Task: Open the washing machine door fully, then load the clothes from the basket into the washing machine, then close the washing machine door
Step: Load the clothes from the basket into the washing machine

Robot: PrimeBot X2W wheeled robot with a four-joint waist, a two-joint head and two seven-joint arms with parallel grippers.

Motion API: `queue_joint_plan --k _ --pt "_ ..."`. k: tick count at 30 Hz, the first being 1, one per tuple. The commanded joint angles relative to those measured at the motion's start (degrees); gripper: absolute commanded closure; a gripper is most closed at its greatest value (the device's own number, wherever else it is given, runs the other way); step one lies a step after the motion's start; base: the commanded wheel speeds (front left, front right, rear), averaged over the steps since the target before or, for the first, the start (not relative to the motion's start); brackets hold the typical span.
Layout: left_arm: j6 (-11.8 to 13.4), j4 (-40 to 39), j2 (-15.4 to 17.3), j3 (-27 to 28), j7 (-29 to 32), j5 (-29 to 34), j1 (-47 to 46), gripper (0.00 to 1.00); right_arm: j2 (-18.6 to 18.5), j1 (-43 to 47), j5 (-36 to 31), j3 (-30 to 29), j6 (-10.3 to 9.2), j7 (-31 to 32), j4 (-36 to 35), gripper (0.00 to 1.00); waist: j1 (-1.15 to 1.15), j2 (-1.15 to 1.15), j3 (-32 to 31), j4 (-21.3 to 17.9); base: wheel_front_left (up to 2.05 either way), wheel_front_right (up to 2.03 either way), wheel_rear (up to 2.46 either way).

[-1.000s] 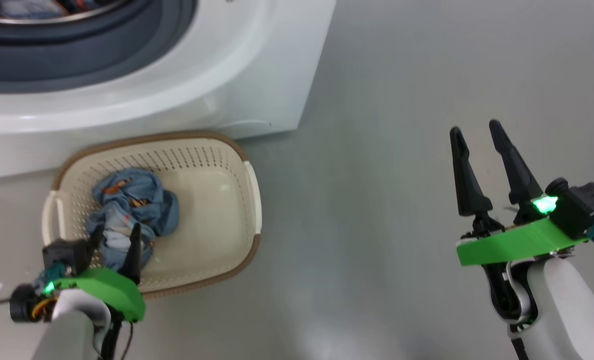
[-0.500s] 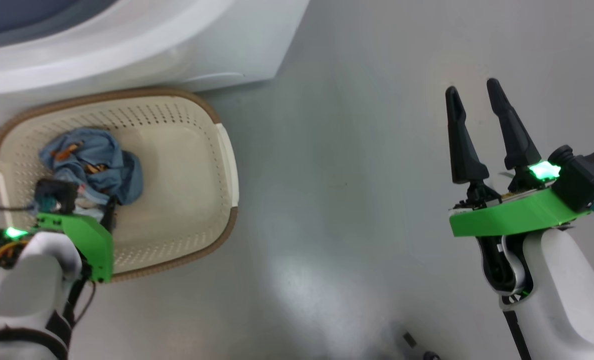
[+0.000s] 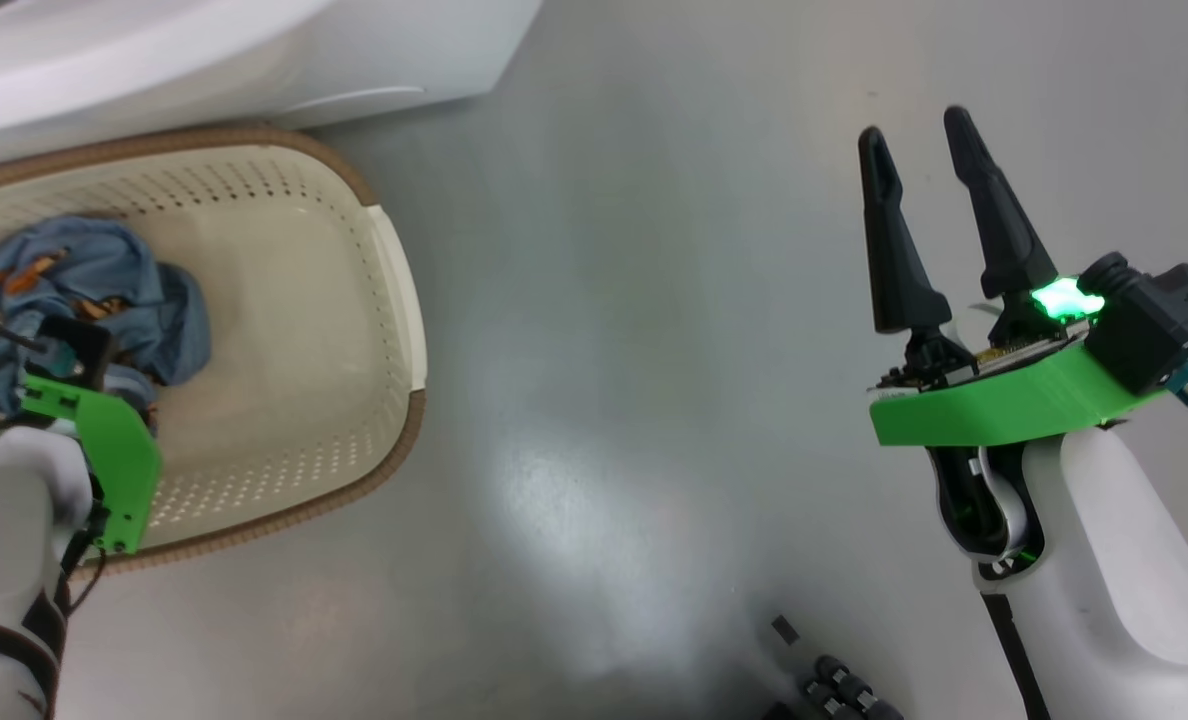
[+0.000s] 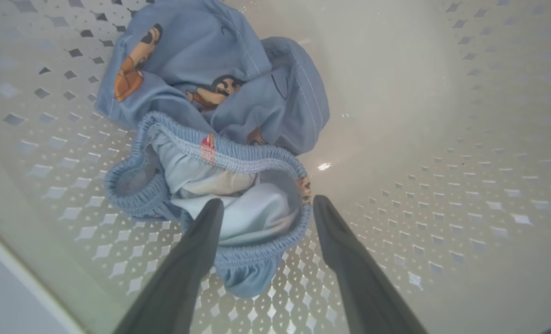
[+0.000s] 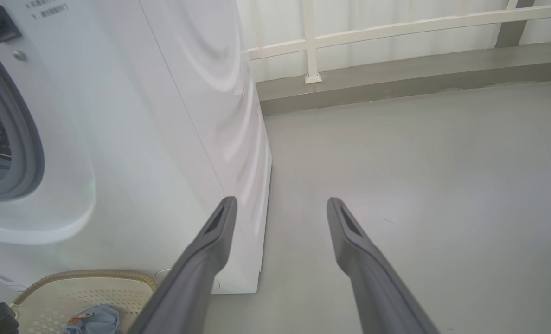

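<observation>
Clothes (image 4: 210, 102): one crumpled blue bundle, lying in basket (image 3: 394, 300), toward its left end. Left tool (image 4: 267, 202): fingers apart, down inside basket, straddling the near edge of the elastic waistband; cannot tell whether they touch the fabric. Basket sits on floor (image 3: 604, 350), just in front of washer (image 5: 164, 116). Right tool (image 3: 914, 125): fingers apart, empty, over floor, well right of basket.
</observation>
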Motion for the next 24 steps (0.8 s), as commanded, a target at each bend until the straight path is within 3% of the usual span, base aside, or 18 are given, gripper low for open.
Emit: queue_joint_plan --k 1,9,22,23,24 --pt "0.0 -0.4 2.9 0.3 0.4 0.5 -0.2 0.0 0.3 0.5 0.3 1.4 0.25 -0.4 -1.6 0.0 0.0 0.0 1.5 -1.0 0.0 0.0 0.0" --pt "0.0 -0.3 2.3 -4.5 3.4 -0.5 -2.1 0.0 0.5 -0.5 0.3 2.1 0.25 -0.4 -1.6 0.0 0.0 0.0 3.8 -1.0 0.0 0.0 0.0" --pt "0.0 -0.2 5.2 -10.8 6.6 -0.5 -3.9 0.0 0.6 -1.9 0.3 3.6 0.25 -0.4 -2.2 0.0 0.0 0.0 5.4 -1.8 0.0 0.0 0.0" --pt "0.0 -0.2 5.3 -11.1 6.4 -0.7 -4.0 0.17 0.6 -1.9 0.3 3.6 0.25 -0.4 -2.3 0.0 0.0 0.0 5.5 -1.8 0.0 0.0 0.0" --pt "0.0 -0.2 5.4 -11.6 6.2 -0.8 -4.1 0.58 0.7 -2.0 0.3 3.5 0.25 -0.4 -2.3 0.0 0.0 0.0 5.6 -1.9 0.0 0.0 0.0"
